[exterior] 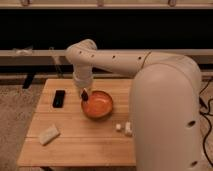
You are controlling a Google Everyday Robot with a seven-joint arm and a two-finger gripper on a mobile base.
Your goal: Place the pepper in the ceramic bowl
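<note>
Wooden table [85, 142]: hand [84, 93] grips pepper [85, 95] over ceramic bowl [97, 104] rim.

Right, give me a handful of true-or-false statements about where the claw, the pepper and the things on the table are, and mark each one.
1. The claw is at the left rim of the orange ceramic bowl. True.
2. The dark red pepper lies on the wooden table beside the black phone-like slab. False: it is at the claw, over the bowl's left edge.
3. The slab lies left of the bowl. True.
4. The pale block sits inside the bowl. False: it lies on the table near the front left corner.
5. Small white items lie right of and in front of the bowl. True.
</note>
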